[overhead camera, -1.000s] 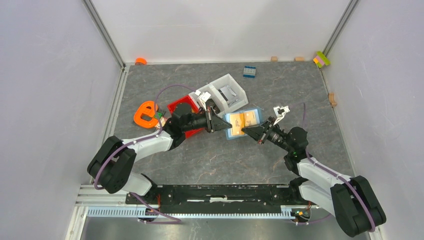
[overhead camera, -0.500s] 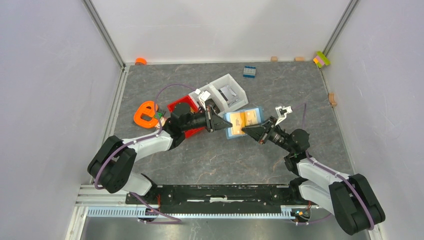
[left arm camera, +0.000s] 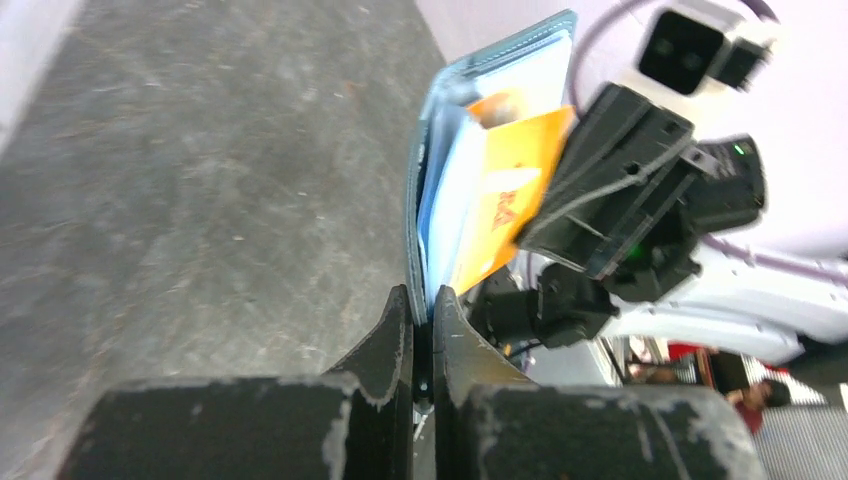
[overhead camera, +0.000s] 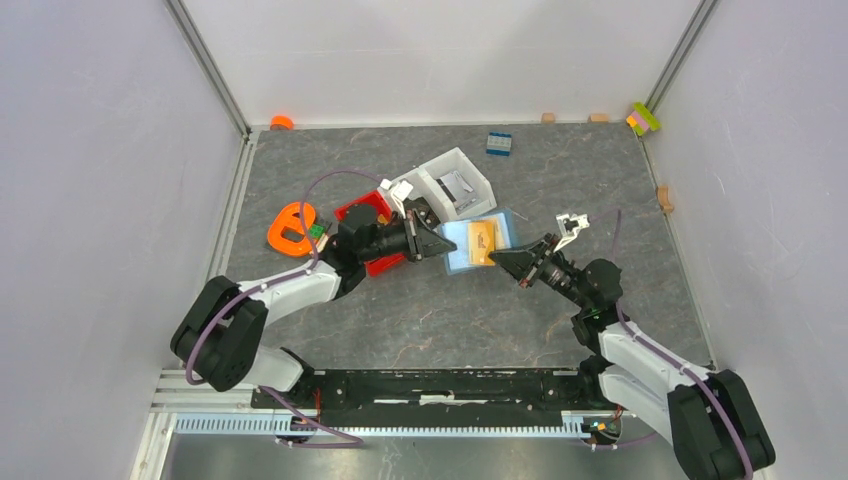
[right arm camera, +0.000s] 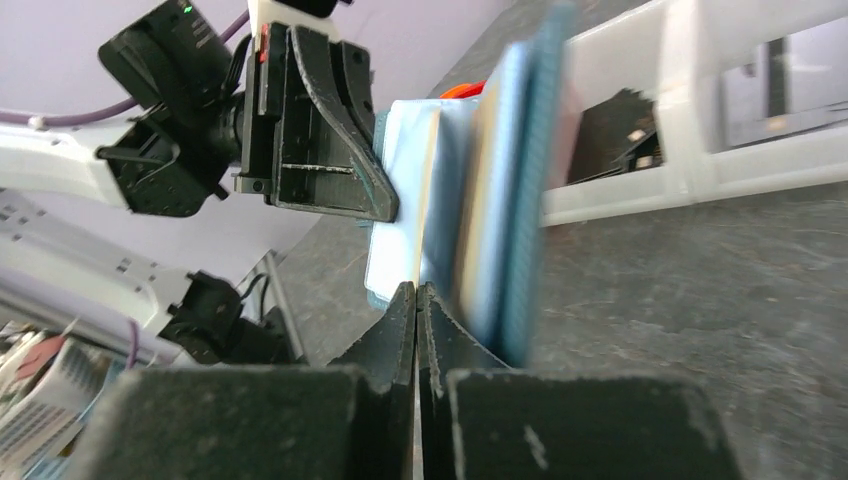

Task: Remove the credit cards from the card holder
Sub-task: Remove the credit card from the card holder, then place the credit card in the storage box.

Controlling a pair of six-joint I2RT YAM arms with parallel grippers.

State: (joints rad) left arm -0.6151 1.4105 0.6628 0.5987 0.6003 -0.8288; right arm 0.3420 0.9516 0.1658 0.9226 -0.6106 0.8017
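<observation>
The teal card holder (overhead camera: pixel 458 246) is held open and roughly flat between my two grippers, its pale blue inside showing. An orange credit card (overhead camera: pixel 482 240) sticks out of its pocket. My left gripper (overhead camera: pixel 436 245) is shut on the holder's left edge; in the left wrist view the jaws (left arm camera: pixel 421 300) pinch the teal cover (left arm camera: pixel 418 200) beside the card (left arm camera: pixel 505 200). My right gripper (overhead camera: pixel 494 257) is shut on the card; in the right wrist view its jaws (right arm camera: pixel 416 292) grip the card's thin tan edge (right arm camera: pixel 431 170), with the holder (right arm camera: pixel 520 200) just to the right.
A white bin (overhead camera: pixel 440 170) and a red bin (overhead camera: pixel 352 210) stand just behind the left gripper. An orange looped object (overhead camera: pixel 290 228) lies to the left. A blue studded brick (overhead camera: pixel 498 142) and small blocks lie along the back and right edges.
The card holder has stayed held open between the grippers, shifting slightly left. The right gripper has drawn a little to the right. Both grippers stay shut.
</observation>
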